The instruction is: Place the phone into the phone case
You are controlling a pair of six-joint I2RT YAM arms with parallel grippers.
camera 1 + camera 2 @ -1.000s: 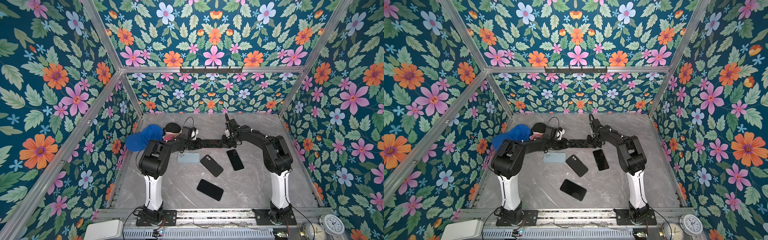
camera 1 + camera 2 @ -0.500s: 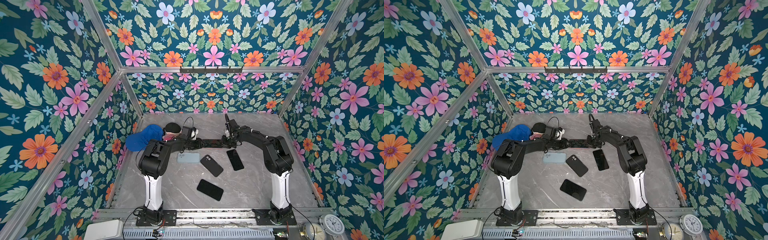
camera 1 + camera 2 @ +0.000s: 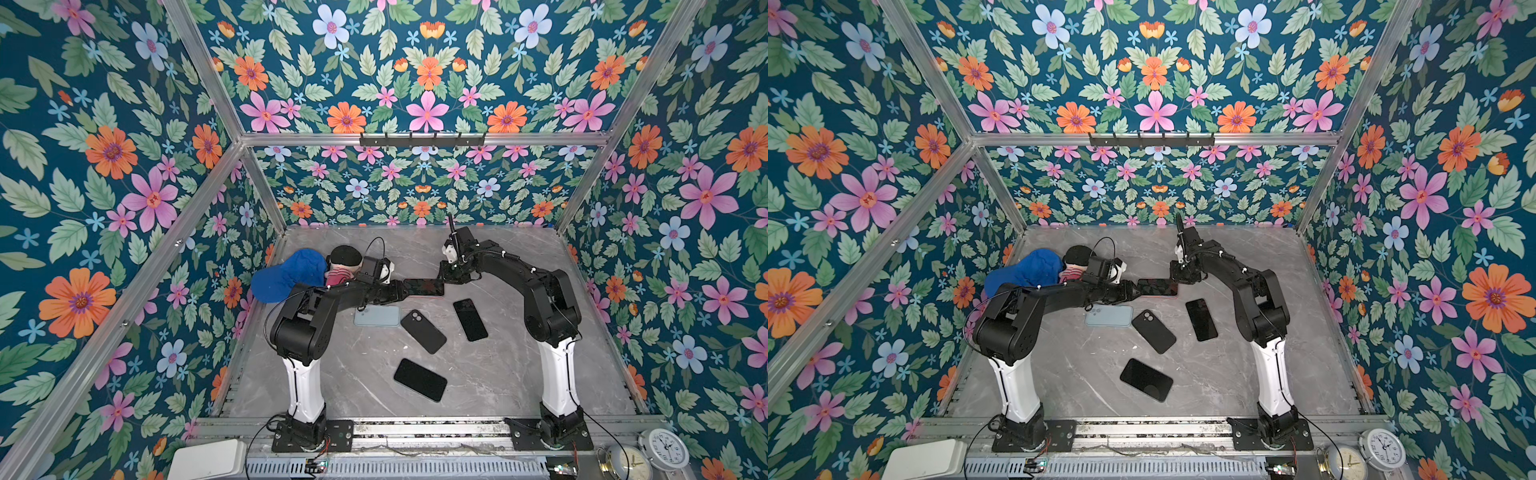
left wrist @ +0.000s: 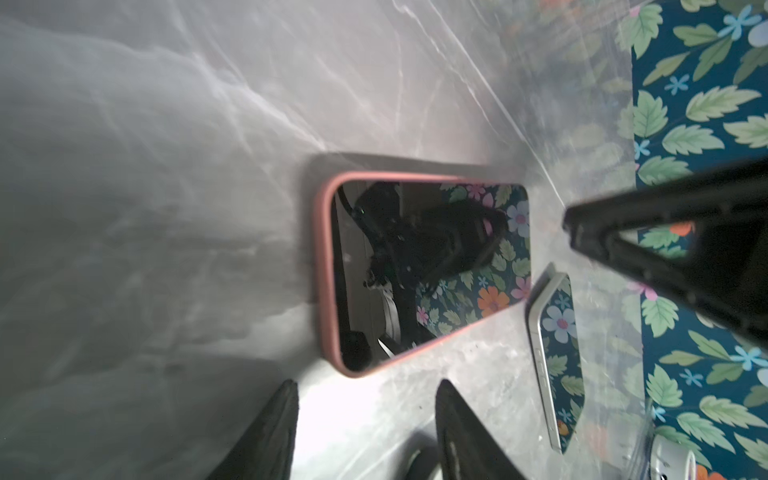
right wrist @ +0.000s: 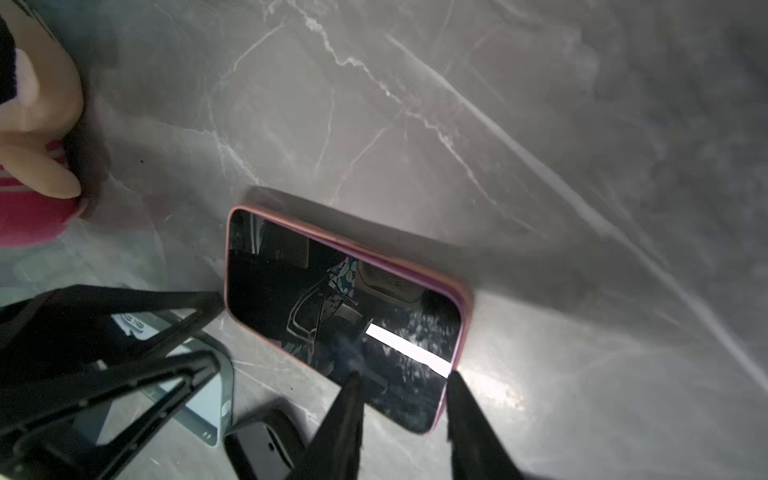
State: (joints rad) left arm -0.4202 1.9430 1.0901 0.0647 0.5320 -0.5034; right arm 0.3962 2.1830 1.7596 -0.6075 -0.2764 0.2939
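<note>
So the phone (image 4: 428, 266) sits snug in its pink case (image 4: 325, 266) mid-frame. It looks rigid and slick (glass side up), so I'd pinch the grippy long edges. The left gripper (image 4: 368, 384) and right gripper (image 5: 403, 374) both gape, empty.

Smooth tabletop (image 3: 498, 374), grey marble look, low sheen. Glass face of phone (image 4: 428, 266) is black and mirror-glossy. Pink phone case (image 4: 325, 266) is matt, rubbery-looking. Both left hand (image 4: 368, 399) and right hand (image 5: 404, 382) are matt black plastic. Blue cap (image 3: 286, 274) is cloth; plush doll (image 5: 37, 124) is fuzzy fabric. Bare frame rail (image 3: 291, 139) is brushed metal.
</note>
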